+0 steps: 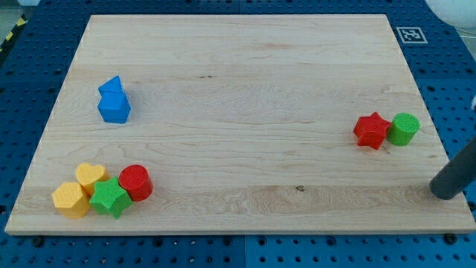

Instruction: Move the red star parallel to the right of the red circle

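Observation:
The red star lies near the view's right edge of the wooden board, touching a green round block on its right. The red circle sits at the view's bottom left, in a cluster with a green star, a yellow heart and a yellow hexagon. My tip is the lower end of the dark rod at the view's right edge, below and to the right of the red star and green block, apart from both.
Two blue blocks sit together at the view's upper left. The wooden board lies on a blue perforated table. A white marker tag lies off the board's top right corner.

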{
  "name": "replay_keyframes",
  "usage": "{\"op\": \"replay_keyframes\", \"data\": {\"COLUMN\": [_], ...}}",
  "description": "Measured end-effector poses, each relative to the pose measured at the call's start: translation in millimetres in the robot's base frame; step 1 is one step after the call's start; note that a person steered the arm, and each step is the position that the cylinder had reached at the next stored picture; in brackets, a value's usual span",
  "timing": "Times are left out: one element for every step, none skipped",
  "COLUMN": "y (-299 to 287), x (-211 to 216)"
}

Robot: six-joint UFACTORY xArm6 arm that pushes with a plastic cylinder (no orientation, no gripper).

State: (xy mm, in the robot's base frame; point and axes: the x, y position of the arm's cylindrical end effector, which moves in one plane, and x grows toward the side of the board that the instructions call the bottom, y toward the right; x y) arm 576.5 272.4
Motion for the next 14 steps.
{"op": "replay_keyframes", "data": {"y": [5,6,9,12,25,26,27,40,43,42,14,6,-10,-32], "x": [-2,-6,-12,-21,-33,-34,-39,-54,-71,-91,-107,-107,-107,-107]}}
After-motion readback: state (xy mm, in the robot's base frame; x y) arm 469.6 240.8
